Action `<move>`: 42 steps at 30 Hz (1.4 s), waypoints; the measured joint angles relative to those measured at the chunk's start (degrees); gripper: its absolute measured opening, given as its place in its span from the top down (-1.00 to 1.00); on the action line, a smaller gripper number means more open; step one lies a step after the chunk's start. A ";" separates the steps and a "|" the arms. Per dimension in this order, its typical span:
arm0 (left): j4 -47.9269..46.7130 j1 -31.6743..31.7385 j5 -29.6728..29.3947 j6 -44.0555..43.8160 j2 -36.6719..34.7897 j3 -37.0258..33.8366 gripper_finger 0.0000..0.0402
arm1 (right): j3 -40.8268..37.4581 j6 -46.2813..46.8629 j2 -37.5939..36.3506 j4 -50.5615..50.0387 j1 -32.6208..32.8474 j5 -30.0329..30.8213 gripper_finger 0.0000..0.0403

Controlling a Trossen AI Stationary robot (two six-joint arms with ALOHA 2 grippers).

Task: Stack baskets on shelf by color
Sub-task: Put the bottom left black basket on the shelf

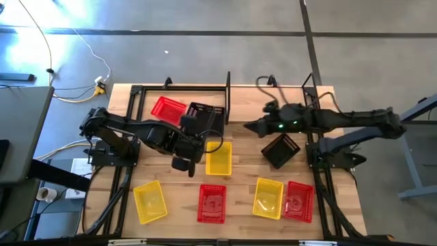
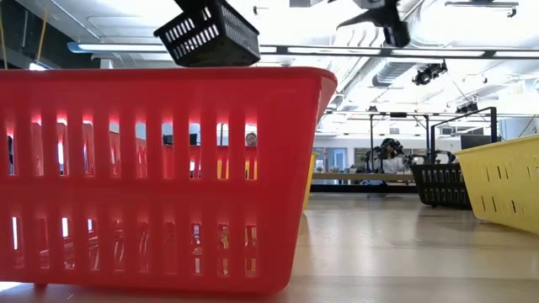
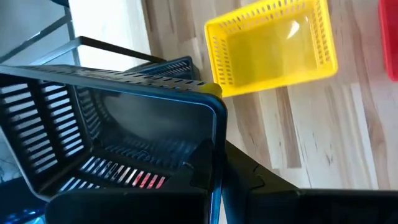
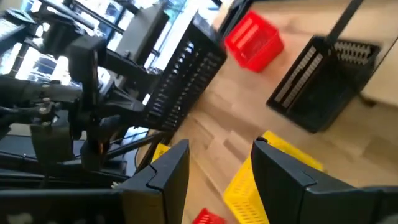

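My left gripper (image 1: 193,139) is shut on a black basket (image 1: 212,128), which it holds up in the air over the shelf's right end; the same basket (image 2: 207,34) shows high in the low view. Under it on the shelf (image 1: 184,87) stand another black basket (image 4: 323,81) and a red basket (image 1: 167,108). My right gripper (image 1: 249,128) hangs open in the air right of the shelf, pointing toward the left arm, nothing between its fingers (image 4: 168,174). My left gripper grips one side wall of the black basket at its rim (image 3: 217,134), one finger (image 3: 202,158) inside the basket and the other outside. The fingers come slanting down from the table's left. The basket is tilted and lifted clear of shelf and table.
On the table lie a yellow basket (image 1: 218,158) near the held one, a black basket (image 1: 281,150) under the right arm, and a front row: yellow (image 1: 150,201), red (image 1: 212,203), yellow (image 1: 268,198), red (image 1: 298,201). Shelf posts (image 1: 228,96) stand upright.
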 joint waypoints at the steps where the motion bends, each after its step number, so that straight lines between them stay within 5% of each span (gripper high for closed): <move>1: -0.54 -0.23 0.13 0.40 0.00 0.00 0.98 | 1.13 0.68 1.59 0.04 0.50 0.18 0.22; 13: -8.26 -4.24 -0.86 7.10 6.12 -0.04 0.98 | 12.44 9.23 15.83 -0.01 4.41 1.22 0.22; 21: -9.35 -7.57 -8.65 7.04 11.01 -0.05 0.98 | 16.05 13.95 21.93 -1.77 6.18 1.17 0.22; 42: -9.81 -11.21 -11.27 9.59 13.05 -0.07 0.98 | 16.19 26.83 25.64 -2.15 6.52 6.52 0.22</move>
